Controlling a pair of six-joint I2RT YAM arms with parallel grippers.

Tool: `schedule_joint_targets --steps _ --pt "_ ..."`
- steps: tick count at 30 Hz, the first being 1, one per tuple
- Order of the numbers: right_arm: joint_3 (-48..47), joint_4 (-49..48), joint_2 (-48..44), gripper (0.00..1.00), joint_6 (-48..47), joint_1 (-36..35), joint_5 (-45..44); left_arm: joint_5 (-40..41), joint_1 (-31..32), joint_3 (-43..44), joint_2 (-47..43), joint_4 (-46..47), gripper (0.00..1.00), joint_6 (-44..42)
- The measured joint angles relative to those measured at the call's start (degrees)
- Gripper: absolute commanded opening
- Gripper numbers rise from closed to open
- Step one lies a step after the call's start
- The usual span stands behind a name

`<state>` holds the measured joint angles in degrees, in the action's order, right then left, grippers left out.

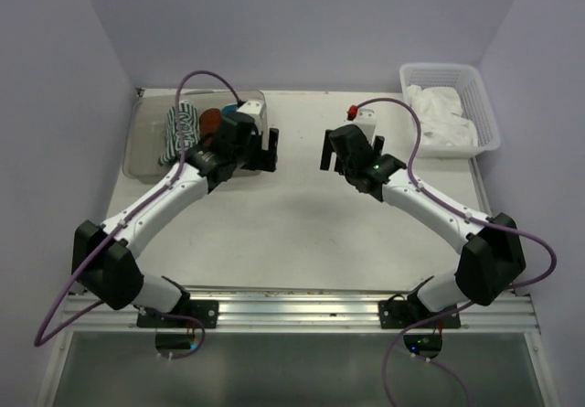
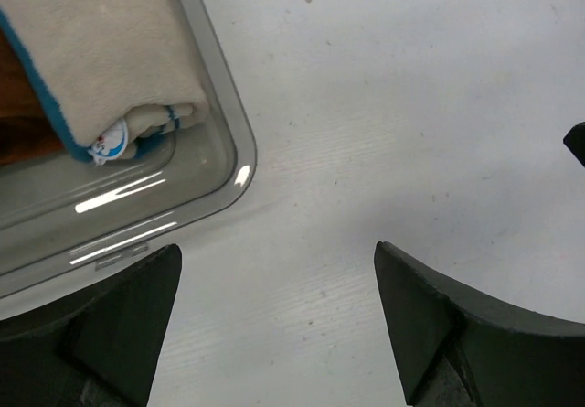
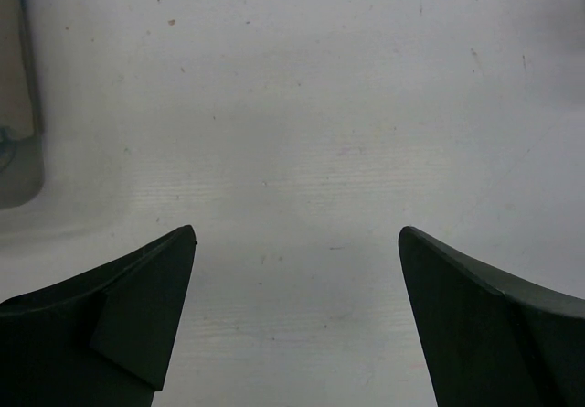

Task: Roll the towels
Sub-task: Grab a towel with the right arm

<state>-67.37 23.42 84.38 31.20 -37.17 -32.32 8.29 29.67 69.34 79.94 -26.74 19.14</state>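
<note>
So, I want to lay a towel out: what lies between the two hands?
Only bare white tabletop lies between the left hand and the right hand, seen in the top view.

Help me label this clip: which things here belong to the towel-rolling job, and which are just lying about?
Belong to the job:
striped towel, green and white, in the clear tray
white towel, in the white basket

Just lying about:
brown towel, in the tray
cream towel with a blue edge, in the tray

Open tabletop between bin and basket
</note>
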Motion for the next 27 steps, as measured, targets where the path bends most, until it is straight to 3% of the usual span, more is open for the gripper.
schedule_joint_targets --steps 4,11,20,27 --pt "0.33 -0.13 -0.96 0.97 -0.35 2.60 0.63 2.47 5.11 4.22 6.60 -0.02 0.84 1.31" --pt "1.05 0.22 -4.98 0.97 -1.46 14.64 5.35 3.45 8.72 5.18 12.22 0.17 0.82 3.06" --pt "-0.44 3.13 -5.79 0.97 -3.63 20.61 10.43 3.93 8.37 5.33 18.67 0.24 0.82 3.43" --pt "-1.16 3.19 -5.95 0.97 -4.11 20.81 12.00 3.28 3.63 6.62 23.15 -0.35 0.82 2.29"
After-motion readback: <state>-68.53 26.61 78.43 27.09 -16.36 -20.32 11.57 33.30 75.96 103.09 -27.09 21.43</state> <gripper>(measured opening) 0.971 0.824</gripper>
